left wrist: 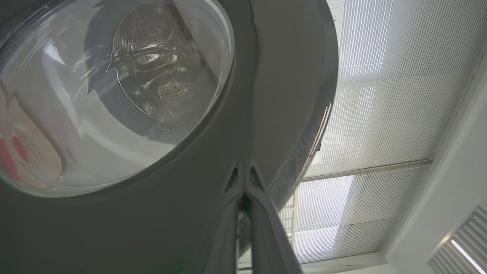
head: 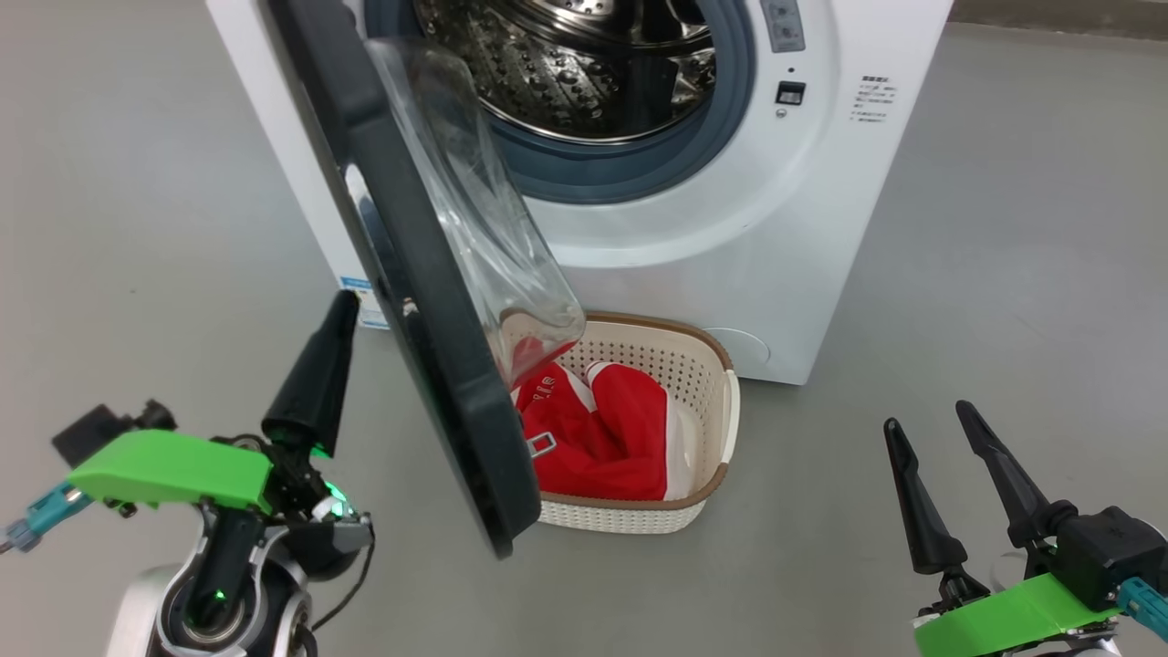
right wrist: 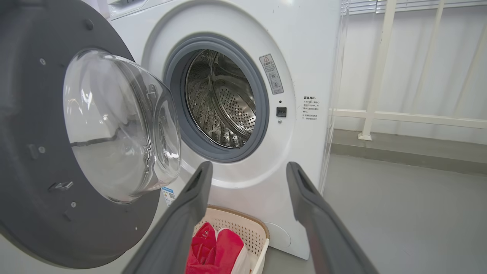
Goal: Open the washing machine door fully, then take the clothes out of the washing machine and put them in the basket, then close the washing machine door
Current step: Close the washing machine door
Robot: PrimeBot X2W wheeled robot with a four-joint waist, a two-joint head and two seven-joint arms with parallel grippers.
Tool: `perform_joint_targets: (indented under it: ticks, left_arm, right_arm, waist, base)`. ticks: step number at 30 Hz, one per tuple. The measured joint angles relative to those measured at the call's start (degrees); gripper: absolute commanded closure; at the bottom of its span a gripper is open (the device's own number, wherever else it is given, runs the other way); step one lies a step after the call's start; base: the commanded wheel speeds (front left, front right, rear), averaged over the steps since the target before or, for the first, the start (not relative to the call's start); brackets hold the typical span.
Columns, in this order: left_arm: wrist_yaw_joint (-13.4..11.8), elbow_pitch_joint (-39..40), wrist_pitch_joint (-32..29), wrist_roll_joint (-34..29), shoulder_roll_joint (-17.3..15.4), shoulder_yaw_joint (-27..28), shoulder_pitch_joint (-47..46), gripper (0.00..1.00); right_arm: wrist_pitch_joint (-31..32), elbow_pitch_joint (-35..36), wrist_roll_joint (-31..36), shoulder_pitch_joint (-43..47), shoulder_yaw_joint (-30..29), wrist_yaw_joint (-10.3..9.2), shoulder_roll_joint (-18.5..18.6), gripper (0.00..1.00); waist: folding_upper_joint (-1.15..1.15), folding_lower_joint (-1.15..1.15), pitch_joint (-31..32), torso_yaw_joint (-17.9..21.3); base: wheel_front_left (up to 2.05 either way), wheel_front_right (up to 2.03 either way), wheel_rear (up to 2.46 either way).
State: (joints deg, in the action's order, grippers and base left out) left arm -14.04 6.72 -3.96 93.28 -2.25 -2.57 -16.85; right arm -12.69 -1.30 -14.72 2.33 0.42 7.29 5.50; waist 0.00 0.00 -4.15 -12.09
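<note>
The washing machine door [head: 392, 265] stands swung open, its glass bowl [head: 474, 210] facing the washing machine [head: 730, 228] and its steel drum [head: 566, 64]. On the floor [head: 1004, 274] at the machine's front, partly under the door's lower edge, the basket [head: 698, 365] holds red clothes [head: 611, 438]. The left gripper [head: 342, 306], jaws pressed together, points at the door's black outer face; the right gripper [head: 926, 415], jaws spread and empty, sits well apart to the basket's right.

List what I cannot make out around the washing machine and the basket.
Head view: the door hides the left part of the basket and red clothes.
Head view: the top edge cuts off the upper drum.
Head view: the print on the washing machine is too small.
Left wrist view: whether the shut left gripper touches the door is unclear.
</note>
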Motion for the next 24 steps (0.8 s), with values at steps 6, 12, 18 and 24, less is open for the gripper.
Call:
perform_joint_targets:
  ticks: [6, 12, 18, 24]
  left_arm:
    - [-2.4, 1.4, -1.6, 1.6, 0.0, -0.7, 0.0, 1.00]
    - [-3.2, 2.2, -1.9, 1.6, -0.1, -0.9, 0.0, 1.00]
    - [-3.2, 1.9, -1.0, 1.6, -0.1, -1.6, -1.4, 1.00]
    - [-3.1, 0.3, 1.1, 1.7, -0.1, -2.1, -4.4, 1.00]
  right_arm:
    - [0.0, -0.2, -0.3, -0.1, 0.3, 0.00, 0.0, 0.00]
    - [0.0, -0.3, -0.9, -0.1, 0.4, 0.00, 0.0, 0.00]
    - [-0.4, -0.5, -1.4, -0.4, 0.5, 0.00, 0.0, 0.00]
    - [-0.8, -0.6, -1.4, -1.6, 0.5, 0.00, 0.0, 0.00]
  waist:
    - [0.00, 0.00, -0.1, 1.6]
    - [0.00, 0.00, -0.7, 4.3]
    - [0.00, 0.00, -1.5, 7.2]
    - [0.00, 0.00, -2.7, 10.3]
  base:
    - [0.00, 0.00, 0.00]
    - [0.00, 0.00, 0.00]
    - [0.00, 0.00, 0.00]
    - [0.00, 0.00, 0.00]
